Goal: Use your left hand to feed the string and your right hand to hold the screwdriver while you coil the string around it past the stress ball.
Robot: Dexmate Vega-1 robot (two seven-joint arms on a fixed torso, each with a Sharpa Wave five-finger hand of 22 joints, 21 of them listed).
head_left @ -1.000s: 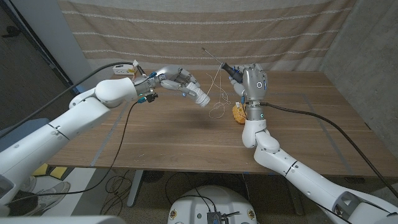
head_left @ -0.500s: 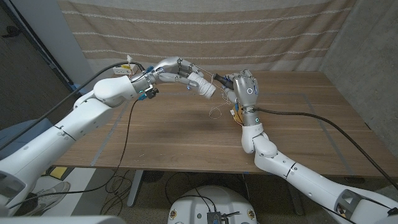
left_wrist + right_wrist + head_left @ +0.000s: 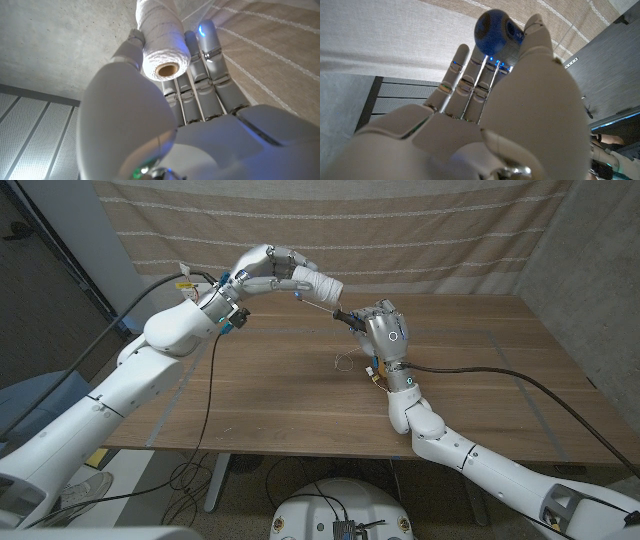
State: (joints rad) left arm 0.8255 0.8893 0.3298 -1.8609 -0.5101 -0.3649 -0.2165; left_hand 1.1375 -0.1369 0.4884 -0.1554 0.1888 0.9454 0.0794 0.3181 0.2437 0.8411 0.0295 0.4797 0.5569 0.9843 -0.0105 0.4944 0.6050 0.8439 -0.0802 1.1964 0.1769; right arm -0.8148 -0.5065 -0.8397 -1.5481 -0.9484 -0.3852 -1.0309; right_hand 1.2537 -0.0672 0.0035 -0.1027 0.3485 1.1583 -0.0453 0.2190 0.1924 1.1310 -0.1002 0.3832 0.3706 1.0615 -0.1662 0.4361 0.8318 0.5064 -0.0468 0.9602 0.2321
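My left hand (image 3: 268, 268) is raised over the table's far left part and grips a white spool of string (image 3: 318, 284); the spool (image 3: 162, 44) sits against the fingers of that hand (image 3: 210, 105). My right hand (image 3: 387, 330) holds the dark-handled screwdriver (image 3: 346, 315), which points left toward the spool. A thin line of string runs between spool and screwdriver. The blue handle end (image 3: 492, 30) sticks out past the right hand (image 3: 510, 105). An orange stress ball (image 3: 377, 376) lies on the table, mostly hidden under the right wrist. Loose string (image 3: 345, 362) lies beside it.
The wooden table (image 3: 250, 400) spreads below both arms. A striped curtain (image 3: 420, 240) hangs behind its far edge, and a grey wall (image 3: 590, 260) stands at the right. A black cable (image 3: 205, 395) droops from the left arm across the table.
My left hand has lifted the spool up. My right hand has tipped left and lower, so the screwdriver now points toward the spool instead of upward.
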